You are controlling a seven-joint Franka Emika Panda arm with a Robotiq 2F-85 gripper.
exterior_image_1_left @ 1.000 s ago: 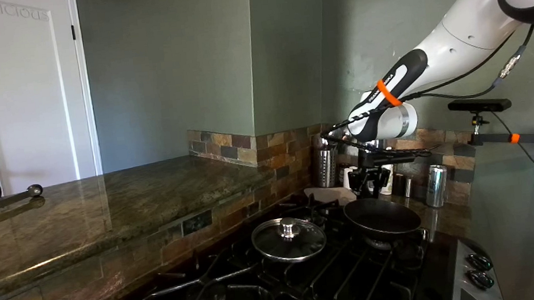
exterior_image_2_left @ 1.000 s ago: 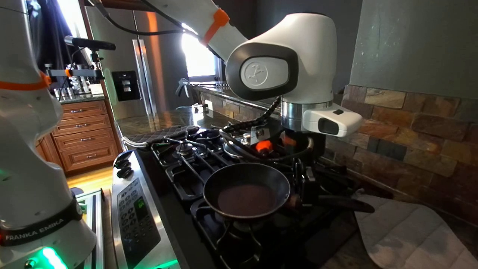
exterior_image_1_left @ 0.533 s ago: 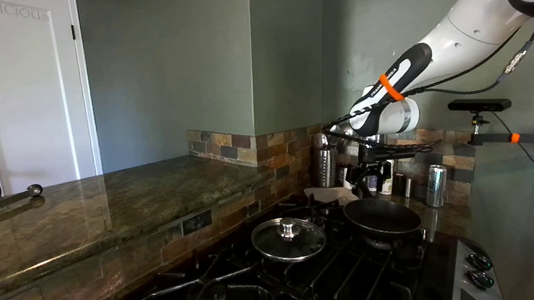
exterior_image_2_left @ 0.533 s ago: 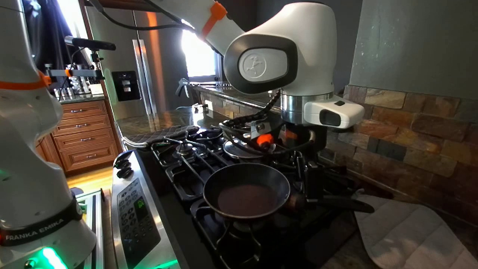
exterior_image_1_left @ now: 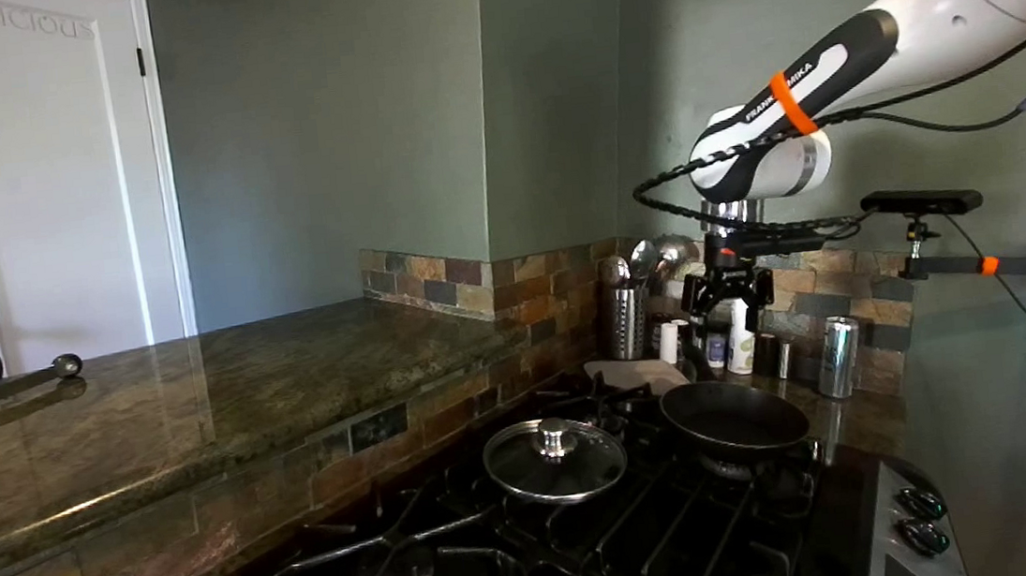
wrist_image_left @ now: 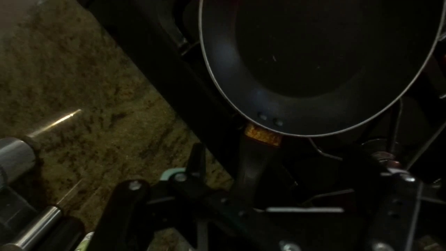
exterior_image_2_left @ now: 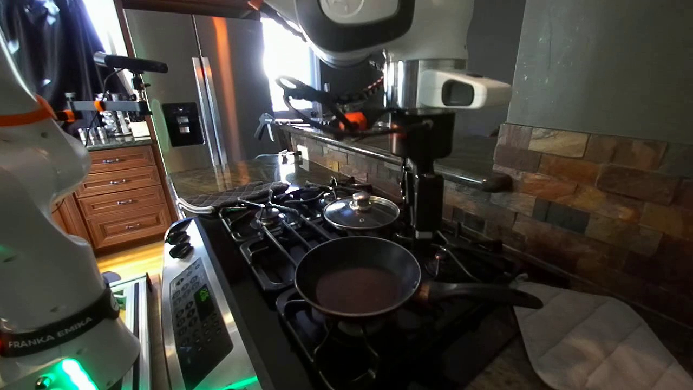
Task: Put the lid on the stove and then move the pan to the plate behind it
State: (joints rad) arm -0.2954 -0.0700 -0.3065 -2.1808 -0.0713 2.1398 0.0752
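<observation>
Pan point(wrist_image_left: 313, 69) cut off at wrist view's top, handle point(wrist_image_left: 256, 162) partly hidden by the hand point(exterior_image_1_left: 729, 327), arm point(exterior_image_1_left: 931, 31) cropped

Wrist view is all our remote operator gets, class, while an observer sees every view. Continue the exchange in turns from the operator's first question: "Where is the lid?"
Observer: In both exterior views the lid lies on the stove, its knob upward.
Operator: How high are my jaws?
Observer: In an exterior view they hang above the pan handle, with a gap between.
Operator: What is at the handle's far end, hidden from me?
Observer: In an exterior view that end overlaps the edge of a pale quilted pad; whether they touch, I can't tell.
</observation>
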